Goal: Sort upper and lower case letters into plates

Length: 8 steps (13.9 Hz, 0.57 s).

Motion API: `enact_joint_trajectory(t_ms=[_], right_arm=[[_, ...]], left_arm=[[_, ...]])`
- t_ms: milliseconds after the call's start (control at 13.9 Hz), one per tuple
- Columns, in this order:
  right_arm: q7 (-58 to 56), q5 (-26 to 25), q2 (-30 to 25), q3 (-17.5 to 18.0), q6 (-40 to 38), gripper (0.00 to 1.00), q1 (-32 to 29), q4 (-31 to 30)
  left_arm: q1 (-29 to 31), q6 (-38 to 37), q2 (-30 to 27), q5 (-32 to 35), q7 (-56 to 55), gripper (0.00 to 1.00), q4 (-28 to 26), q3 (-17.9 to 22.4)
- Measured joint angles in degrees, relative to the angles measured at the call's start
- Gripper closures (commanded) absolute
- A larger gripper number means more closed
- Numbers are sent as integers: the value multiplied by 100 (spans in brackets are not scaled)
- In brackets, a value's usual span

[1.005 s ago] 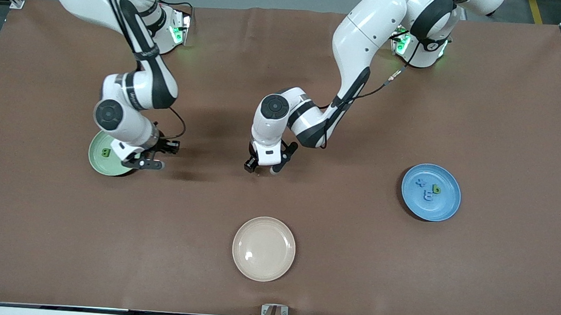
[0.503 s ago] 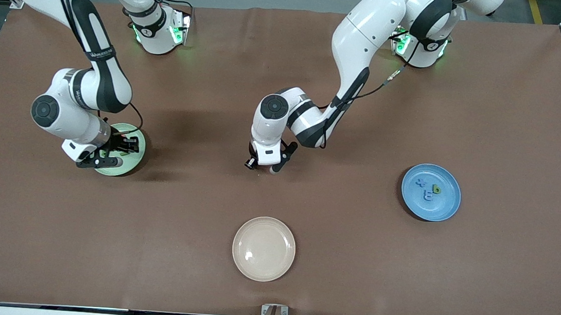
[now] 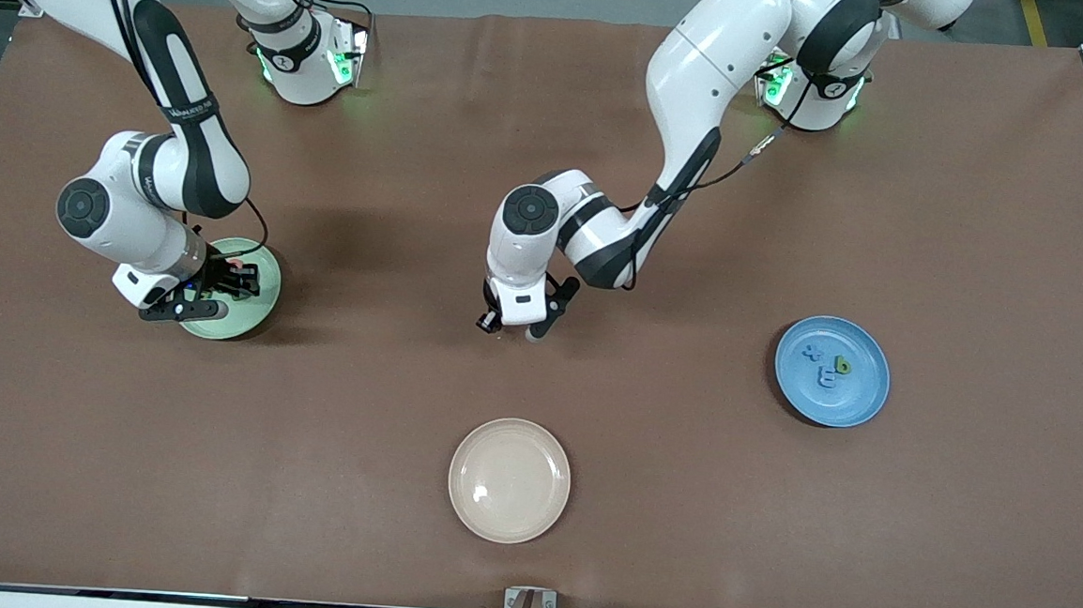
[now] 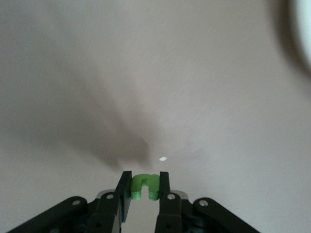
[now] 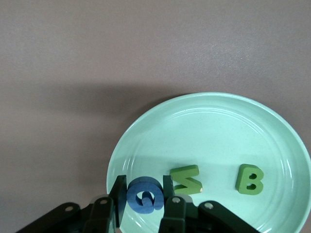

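Observation:
My left gripper (image 3: pixel 509 330) (image 4: pixel 145 175) is low over the brown table's middle, shut on a small green arch-shaped letter (image 4: pixel 142 188). Over the rim of the mint green plate (image 3: pixel 255 309) (image 5: pixel 218 136), my right gripper (image 3: pixel 212 291) (image 5: pixel 144 182) is shut on a blue G (image 5: pixel 143 196). A green N (image 5: pixel 187 178) and a green B (image 5: pixel 250 179) lie in that plate. Toward the left arm's end, the blue plate (image 3: pixel 865 399) holds a blue x (image 3: pixel 812 353), a green b (image 3: pixel 842 365) and another blue letter (image 3: pixel 827 378).
A cream-white plate (image 3: pixel 509 480) with nothing in it sits nearer the front camera, at mid-table. Brown cloth covers the whole table. Both arm bases stand along the table's back edge.
My left gripper's fingers have closed on the green letter. The right arm swung toward its own end of the table, carrying the blue G over the mint plate.

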Motion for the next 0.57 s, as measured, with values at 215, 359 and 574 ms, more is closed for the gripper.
enact_joint_trajectory(t_ms=[215,359,574], right_arm=[[-1,0,171,1,162,84,-1,-12],[-2,0,290,2,259,83,-1,-13],[-3,0,421,5,379,81,-1,-11]], left_arm=[[475,-901,-443,187,671,97,12,26],[760,-1432,-690,225,1274,97,10,35],[1278,-2311,-1127,245,2361,95,-183,50]])
